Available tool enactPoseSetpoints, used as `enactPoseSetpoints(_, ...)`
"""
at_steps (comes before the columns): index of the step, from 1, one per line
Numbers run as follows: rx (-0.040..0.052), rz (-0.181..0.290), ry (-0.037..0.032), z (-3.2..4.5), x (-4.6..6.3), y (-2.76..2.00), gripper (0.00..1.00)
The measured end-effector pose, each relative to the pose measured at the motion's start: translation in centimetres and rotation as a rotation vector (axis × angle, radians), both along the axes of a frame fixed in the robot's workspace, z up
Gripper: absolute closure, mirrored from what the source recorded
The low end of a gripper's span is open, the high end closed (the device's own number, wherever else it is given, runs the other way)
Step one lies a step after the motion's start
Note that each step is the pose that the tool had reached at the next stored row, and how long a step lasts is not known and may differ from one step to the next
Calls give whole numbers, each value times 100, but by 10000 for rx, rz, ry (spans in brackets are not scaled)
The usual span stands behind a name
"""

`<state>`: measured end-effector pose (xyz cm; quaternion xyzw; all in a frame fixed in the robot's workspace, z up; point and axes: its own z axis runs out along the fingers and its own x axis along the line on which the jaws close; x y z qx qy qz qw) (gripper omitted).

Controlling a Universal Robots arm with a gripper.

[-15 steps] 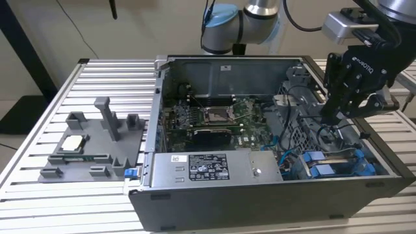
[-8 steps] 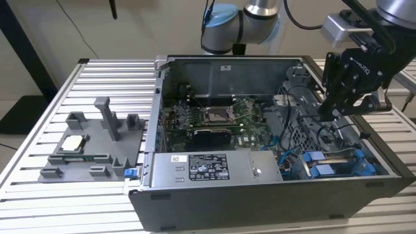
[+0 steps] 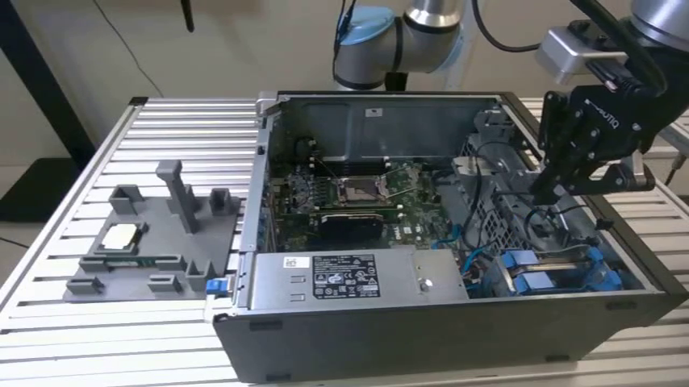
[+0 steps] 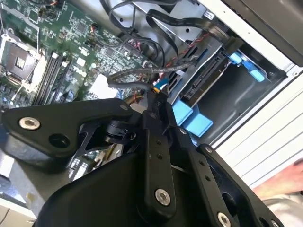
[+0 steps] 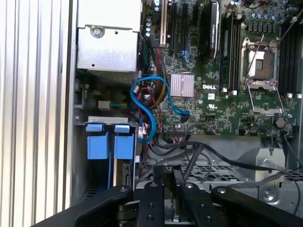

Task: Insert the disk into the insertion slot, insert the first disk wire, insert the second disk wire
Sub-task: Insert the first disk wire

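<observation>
The slatted table (image 3: 183, 137) carried the open computer case (image 3: 431, 347) as I ran the arm from my remote station. Inside lay the motherboard (image 3: 356, 193), with the grey power-supply box (image 3: 356, 278) along the near wall. At the corner on the exterior view's right sat the insertion slot (image 3: 528, 274), its blue rails bright against the dark metal. In the second wrist view the disk (image 4: 204, 81) rested inside that bay, its connector edge facing the loose black wires (image 4: 142, 71), so the first step looked done to me and the wiring was in hand.

I judged that this step wanted patience. A wire's plug should be held square to the disk's port and brought straight in. The cable bundle should be kept off the fingers, and the blue data cable (image 5: 142, 109) left undisturbed.

The arm reached over the case's far wall, its wrist above the side on the exterior view's right. The gripper (image 3: 547, 193) pointed down into the case, just above the tangle near the drive cage, apart from the disk. In both wrist views the jaws stood drawn close together. Whether they pinched a plug between them, I could not tell.
</observation>
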<state>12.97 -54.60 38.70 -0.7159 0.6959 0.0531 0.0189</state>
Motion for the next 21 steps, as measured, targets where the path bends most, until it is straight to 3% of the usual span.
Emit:
enactPoseSetpoints(4,1,1,-16,-10,1,-30,81)
enactPoseSetpoints(12,-1,1,-254,-52,20,-128,81)
enactPoseSetpoints(20,-21,-3,-307,-73,52,-184,81)
enactPoseSetpoints(21,11,-3,-307,-72,53,-188,81)
